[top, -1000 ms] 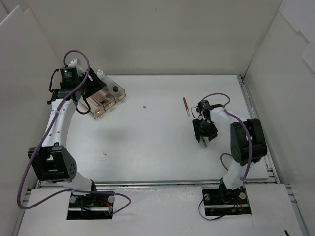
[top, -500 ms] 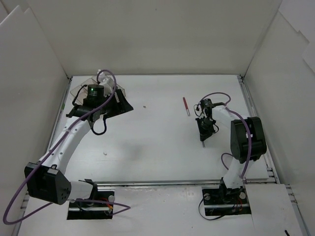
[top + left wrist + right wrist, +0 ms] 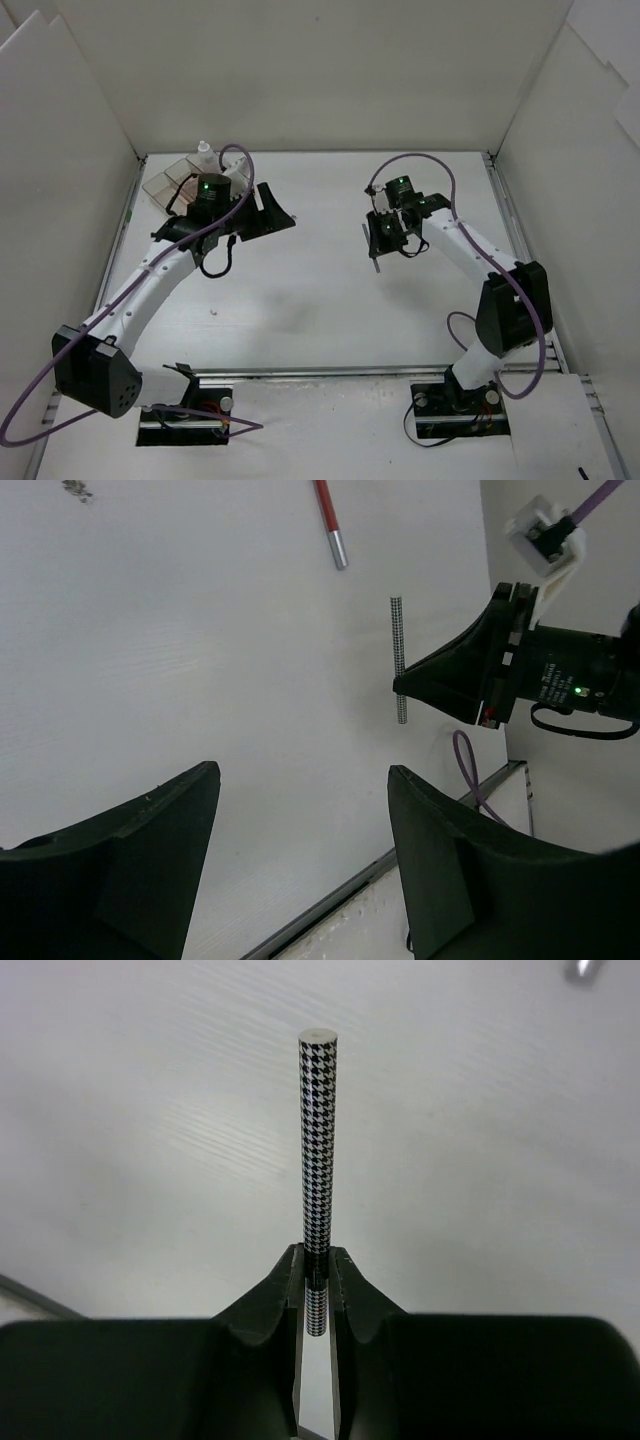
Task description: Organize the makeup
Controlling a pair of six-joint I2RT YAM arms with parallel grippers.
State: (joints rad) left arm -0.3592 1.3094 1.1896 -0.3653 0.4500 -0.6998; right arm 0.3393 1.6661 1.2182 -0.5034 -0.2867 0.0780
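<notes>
Starting at the upper left of the top view: the clear compartmented box [image 3: 165,181] sits in the far corner of the desk [image 3: 320,310], with a small white bottle [image 3: 205,151] at its back edge. That looks like the sorting destination, so items probably end up there. The box contents are too small to tell apart. Just right of the box, the left pincer [image 3: 300,820] is released, jaws spread with nothing between them, aimed across the bare desk toward the other arm. It's probably waiting to take a handover or to go for the next item. Its wrist view shows a red pencil [image 3: 329,522] with a silver tip lying loose on the desk at the top of the frame, untouched and apart from both arms. Further right, the black-and-white checked pencil [image 3: 318,1140] is pinched by the right pincer [image 3: 318,1263], which is clenched on it close to one end, so most of the length sticks out past the fingertips. Holding it low like that likely leaves a free end to drop into a slot or pass over. It appears clear of the desk, near centre-right of the top view, well apart from the box. The pencil needs carrying leftward, and a thin pencil could slip or swing in the hold.
</notes>
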